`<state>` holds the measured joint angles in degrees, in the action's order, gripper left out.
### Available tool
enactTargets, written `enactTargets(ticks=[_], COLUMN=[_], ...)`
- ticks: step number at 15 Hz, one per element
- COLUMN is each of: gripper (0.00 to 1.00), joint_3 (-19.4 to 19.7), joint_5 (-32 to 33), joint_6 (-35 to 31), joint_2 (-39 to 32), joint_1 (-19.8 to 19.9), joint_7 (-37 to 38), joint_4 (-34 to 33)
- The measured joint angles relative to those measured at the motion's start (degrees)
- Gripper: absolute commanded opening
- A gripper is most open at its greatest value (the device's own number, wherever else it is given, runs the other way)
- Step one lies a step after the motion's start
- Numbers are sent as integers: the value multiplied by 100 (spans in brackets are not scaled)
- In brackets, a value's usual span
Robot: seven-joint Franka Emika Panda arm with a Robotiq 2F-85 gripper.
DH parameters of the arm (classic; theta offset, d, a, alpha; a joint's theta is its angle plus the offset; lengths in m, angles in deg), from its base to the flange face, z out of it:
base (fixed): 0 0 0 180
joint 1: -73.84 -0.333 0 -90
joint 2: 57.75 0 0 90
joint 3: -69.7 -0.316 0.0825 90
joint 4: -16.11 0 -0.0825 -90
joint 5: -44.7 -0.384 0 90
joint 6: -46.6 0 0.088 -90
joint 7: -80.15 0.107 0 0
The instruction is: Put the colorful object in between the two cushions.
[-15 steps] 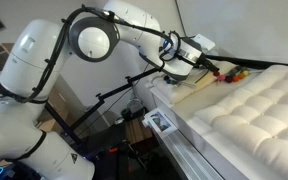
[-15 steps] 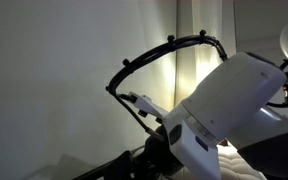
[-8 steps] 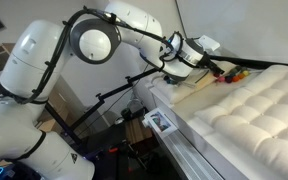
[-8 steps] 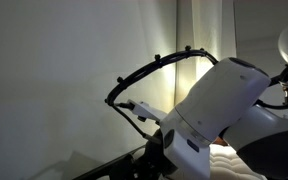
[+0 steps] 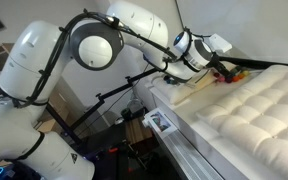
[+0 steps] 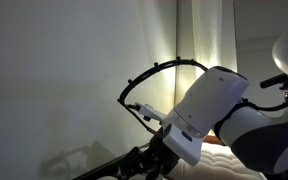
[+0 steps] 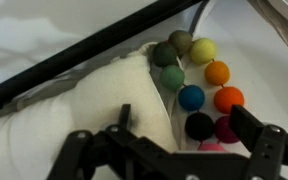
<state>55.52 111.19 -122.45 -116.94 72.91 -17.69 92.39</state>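
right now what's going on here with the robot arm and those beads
A robot arm is reaching over a bed-like surface with cushions. Its end effector hovers open just above the string of coloured beads and holds nothing. The beads lie in a curve right beside the edge of a smooth cream cushion, with the large tufted cushion nearby. Nothing has been grasped yet.

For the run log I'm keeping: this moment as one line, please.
gripper: open, empty | position: over colorful object | colorful object: looped against cushion edge, unheld
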Motion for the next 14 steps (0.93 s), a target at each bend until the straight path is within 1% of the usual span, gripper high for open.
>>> enactTargets(ticks=[5,8,12,14], gripper=[100,100,100,100], joint_3=[-434,-637,-757,-689], joint_5=[-503,-716,-842,-1263], joint_6=[4,81,184,184], joint_2=[-191,-278,-379,-385], joint_1=[364,518,598,534], joint_7=[-683,-1000,-1200,-1513], joint_4=[-39,-99,-228,-235])
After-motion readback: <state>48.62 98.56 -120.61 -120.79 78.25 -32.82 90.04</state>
